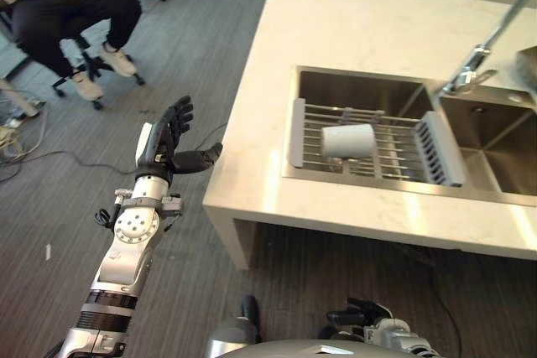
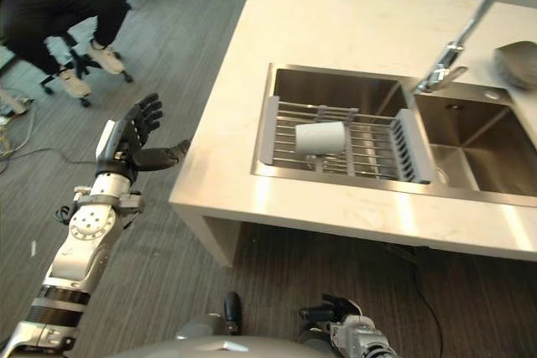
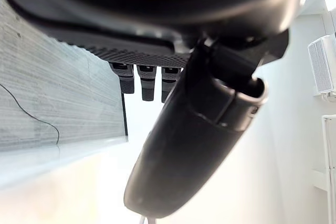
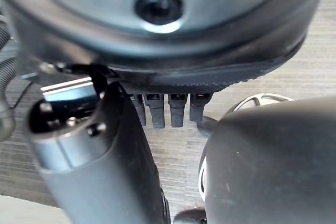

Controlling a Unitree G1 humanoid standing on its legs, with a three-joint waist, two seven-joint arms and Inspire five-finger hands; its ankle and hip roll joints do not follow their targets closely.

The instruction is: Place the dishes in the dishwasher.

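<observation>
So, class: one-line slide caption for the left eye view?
Left hand open beside the counter; white cup on its side on the sink rack.

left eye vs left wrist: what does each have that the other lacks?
Left eye, not wrist: cup lying on its side on the rack across the sink, the faucet, a seated person.
Wrist, not left eye: close look along the straight fingers and thumb, plus a white wall unit.
Both: left hand, open and empty, over grey floor.
</observation>
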